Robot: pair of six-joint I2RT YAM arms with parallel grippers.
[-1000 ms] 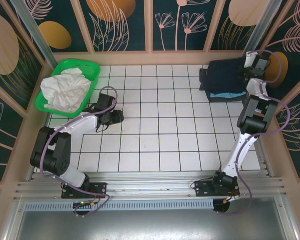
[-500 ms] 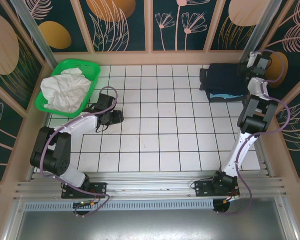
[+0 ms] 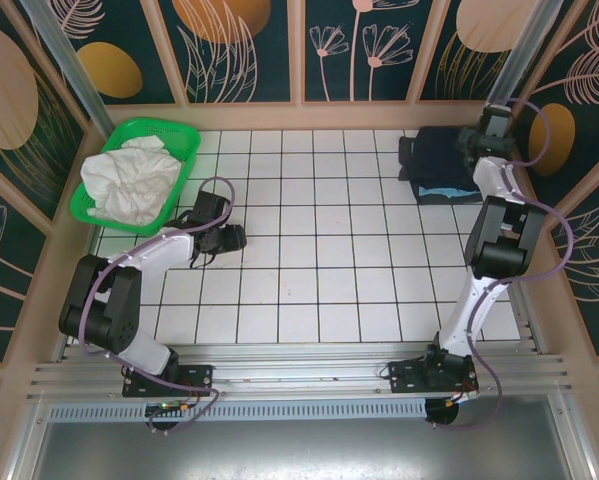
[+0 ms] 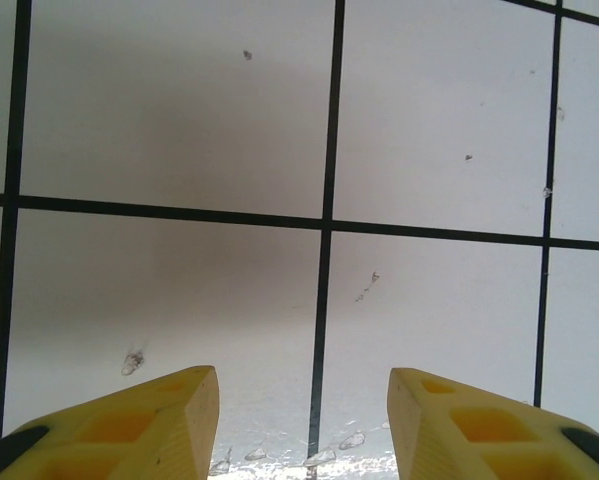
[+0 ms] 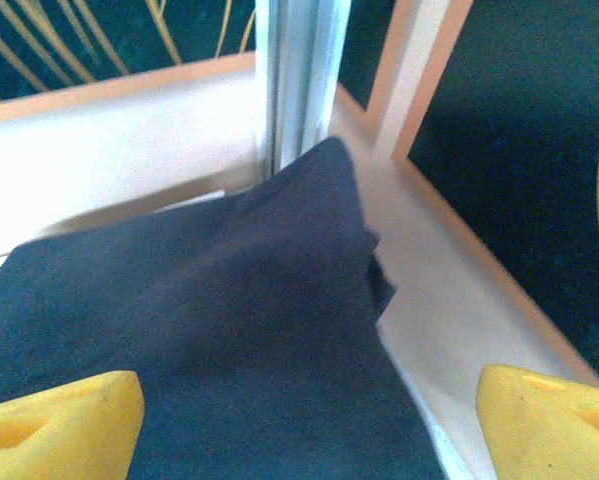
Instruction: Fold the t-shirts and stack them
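Over navy t-shirt (image 5: 229, 320), right tool (image 5: 304, 415) agape

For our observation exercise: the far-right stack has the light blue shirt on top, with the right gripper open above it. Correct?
No. The top external view shows the navy shirt on top, the light blue shirt peeking out under it. The right gripper is open above it.

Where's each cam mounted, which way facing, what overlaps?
Top external: above, behind the left arm and right arm, looking down at the tiled table; both show.
Left wrist: on the left arm, faces bare tile; left fingers open.
Right wrist: on the right arm, faces the navy t-shirt; right fingers open.
Shared: top and right wrist see that shirt.
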